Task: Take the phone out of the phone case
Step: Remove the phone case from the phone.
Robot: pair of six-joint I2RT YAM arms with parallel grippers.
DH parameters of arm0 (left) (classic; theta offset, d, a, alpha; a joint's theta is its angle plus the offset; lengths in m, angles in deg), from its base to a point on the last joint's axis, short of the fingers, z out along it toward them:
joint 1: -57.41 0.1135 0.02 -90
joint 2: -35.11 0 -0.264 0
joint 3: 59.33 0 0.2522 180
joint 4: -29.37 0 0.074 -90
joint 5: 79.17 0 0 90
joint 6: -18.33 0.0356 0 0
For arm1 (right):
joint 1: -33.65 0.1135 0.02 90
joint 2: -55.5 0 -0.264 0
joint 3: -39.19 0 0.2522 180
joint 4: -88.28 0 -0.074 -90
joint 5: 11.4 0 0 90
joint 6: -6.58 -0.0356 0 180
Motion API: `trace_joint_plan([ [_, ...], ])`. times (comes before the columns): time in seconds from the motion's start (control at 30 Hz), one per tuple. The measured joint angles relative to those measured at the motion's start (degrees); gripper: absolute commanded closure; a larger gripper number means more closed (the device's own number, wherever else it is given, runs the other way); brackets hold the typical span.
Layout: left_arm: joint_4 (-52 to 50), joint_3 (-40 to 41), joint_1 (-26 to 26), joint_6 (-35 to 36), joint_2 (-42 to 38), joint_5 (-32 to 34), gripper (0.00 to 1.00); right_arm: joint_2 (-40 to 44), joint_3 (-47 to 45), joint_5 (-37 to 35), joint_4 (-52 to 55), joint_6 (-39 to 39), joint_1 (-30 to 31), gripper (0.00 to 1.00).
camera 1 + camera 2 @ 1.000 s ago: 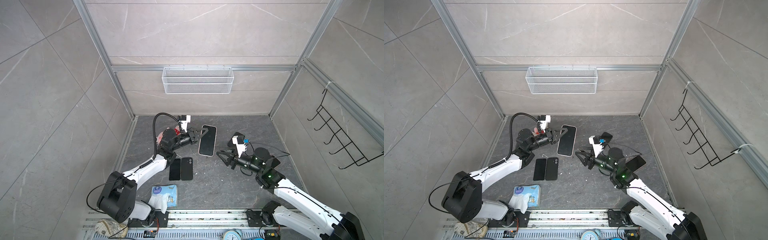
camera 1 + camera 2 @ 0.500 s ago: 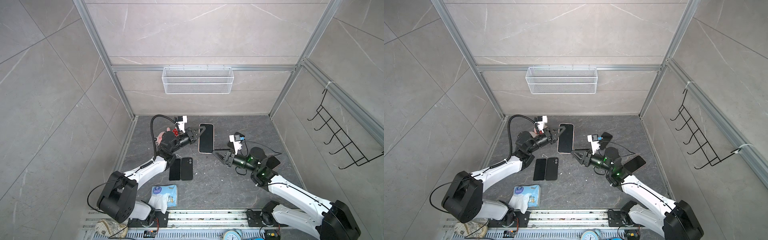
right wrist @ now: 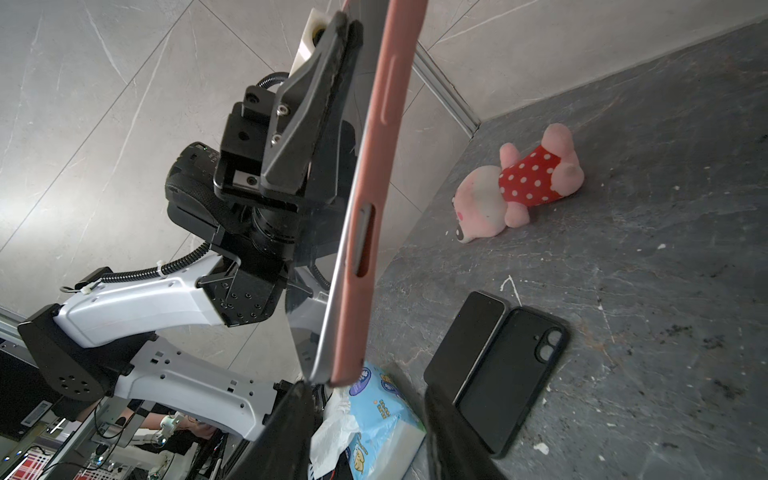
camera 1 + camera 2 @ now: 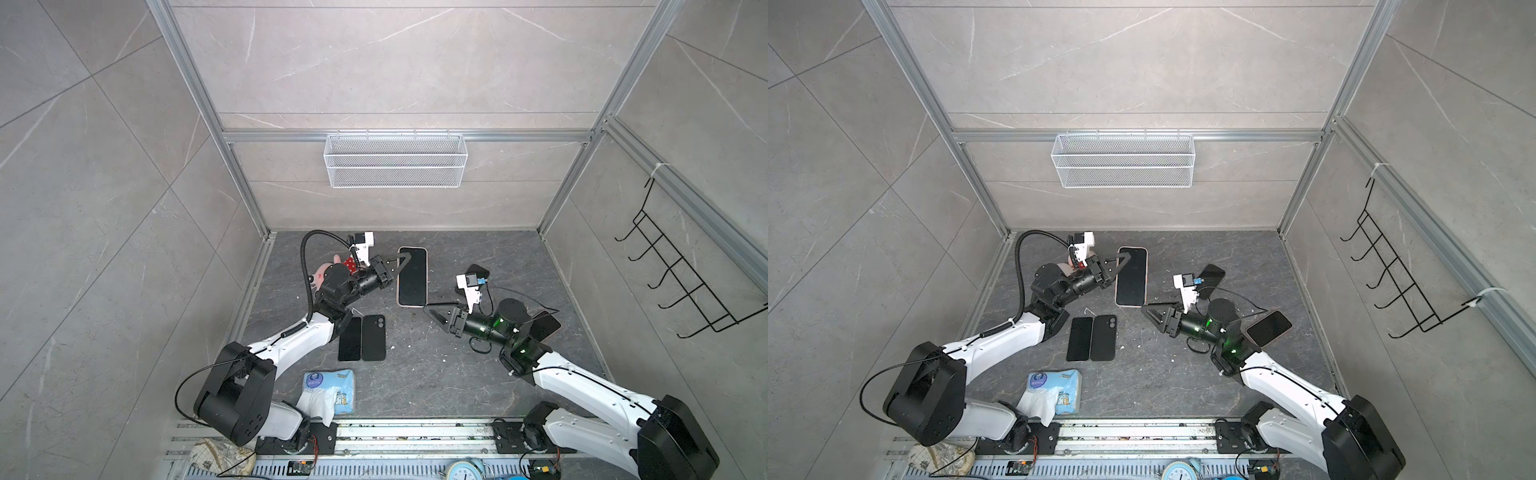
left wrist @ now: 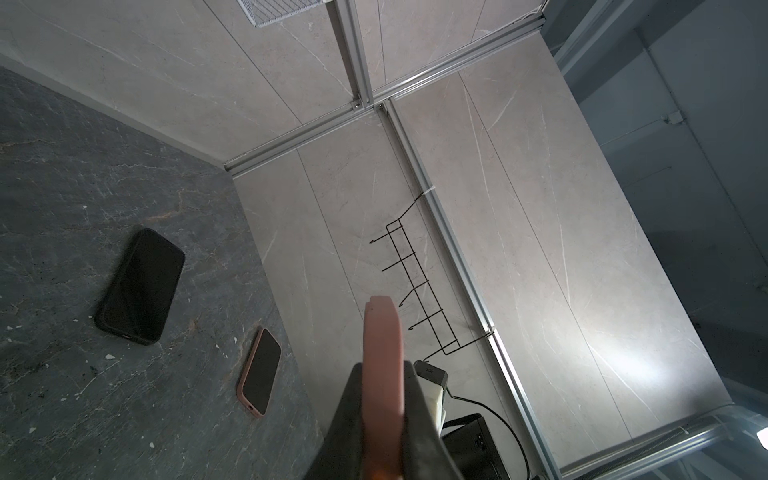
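Left gripper [image 4: 405,261] is clamped on the phone [image 4: 412,279], pinching one long edge near the far end. It has the screen side and the back together, so you're squeezing the pink phone case [image 3: 376,158] onto the phone at that spot. As far as I can see, the phone is fully seated in the case. The whole thing hangs clear of the floor [image 4: 415,374], screen up, just beyond the camera end of the black case [image 4: 374,337].

Right gripper [image 4: 430,314] has its jaws standing apart with nothing in them. It's raised beside the black case, on the side away from the black phone [image 4: 350,338] that lies against it. That puts it right at the free-end corner of your held phone (from the right wrist view I can't tell whether a jaw tip touches the rim or sits just shy of it).

What I'd worry about, and this is only my guess:
- You hold one end and work the opposite corner, so any pull levers against a small pinch. The phone could twist or slide out and drop onto the floor by the black case.
- If the right jaws bite rim and phone together, nothing peels and you just tug the lot.
- A soft rim may slip out of the jaws and snap back.
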Motion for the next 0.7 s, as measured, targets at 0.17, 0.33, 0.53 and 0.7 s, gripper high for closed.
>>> trace_joint_plan([
  [0.17, 0.8, 0.0, 0.0, -0.3, 0.0, 0.1, 1.0, 0.0, -0.7, 0.0, -0.6, -0.6, 0.0, 0.54],
  [0.33, 1.6, 0.1, -0.1, -0.5, 0.0, 0.1, 1.0, -0.8, -0.7, 0.1, -2.6, -1.3, 0.0, 0.54],
  [0.53, 1.8, 0.5, -0.1, -0.7, 0.0, 0.4, 1.0, -1.2, -0.7, 0.5, -3.8, -2.1, 0.0, 0.54],
  [0.7, 3.0, 0.6, -0.1, -0.7, 0.0, 0.5, 1.0, -1.6, -0.7, 0.7, -4.7, -2.1, 0.0, 0.54],
])
